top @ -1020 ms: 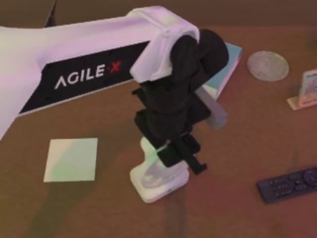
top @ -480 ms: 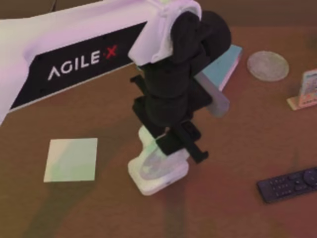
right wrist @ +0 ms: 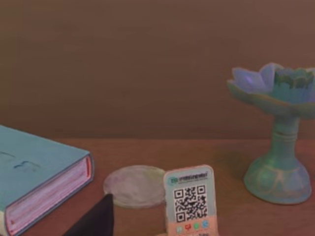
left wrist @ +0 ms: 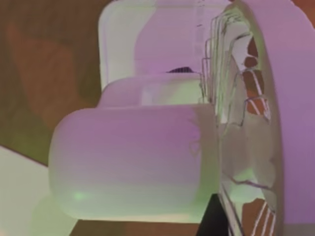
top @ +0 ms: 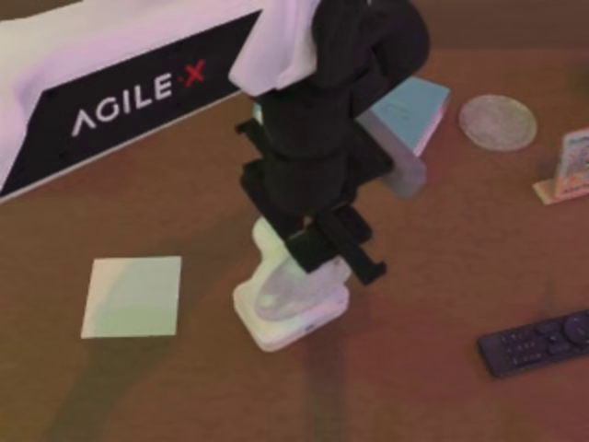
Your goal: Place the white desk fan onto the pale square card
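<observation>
The white desk fan [top: 293, 311] sits under my left gripper [top: 324, 256], which is shut on it from above near the table's middle. In the left wrist view the fan's rounded motor housing [left wrist: 133, 162] and translucent grille [left wrist: 246, 123] fill the picture, with one dark fingertip [left wrist: 214, 220] pressed against the grille. The pale square card [top: 132, 296] lies flat to the fan's left, apart from it; its corner [left wrist: 19, 196] shows in the left wrist view. A dark part of my right gripper [right wrist: 94, 220] shows only in its own wrist view, parked away from the fan.
A teal book [top: 414, 115] lies behind the left arm. A round grey disc [top: 498, 122] and a small QR card on a stand [top: 569, 168] are at the back right. A dark remote [top: 536, 343] lies at the front right. A lotus-shaped stand [right wrist: 278, 142] is off to the side.
My left arm has shifted a little left and toward the back with the fan in its grip; the fan's base moved with it. The card and other objects stayed put.
</observation>
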